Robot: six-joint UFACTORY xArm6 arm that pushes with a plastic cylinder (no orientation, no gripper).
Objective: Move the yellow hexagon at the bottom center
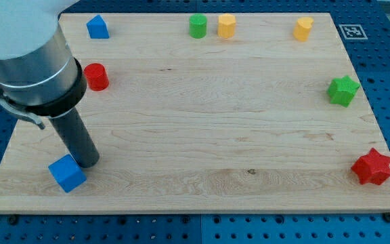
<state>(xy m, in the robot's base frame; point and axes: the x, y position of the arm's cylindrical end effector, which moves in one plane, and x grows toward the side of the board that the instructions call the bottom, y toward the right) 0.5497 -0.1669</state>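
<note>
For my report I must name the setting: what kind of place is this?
Probably a robotics lab bench: a wooden board with small coloured blocks such as the yellow hexagon, lying on a blue perforated base, with a printed marker tag.

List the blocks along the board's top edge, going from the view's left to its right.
Blue block → green cylinder → yellow hexagon → second yellow block.

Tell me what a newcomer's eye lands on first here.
First, the big grey arm at the view's left, its dark rod ending in my tip, right beside the blue cube near the bottom left corner. Next, the red star at bottom right and the green star above it.
</note>
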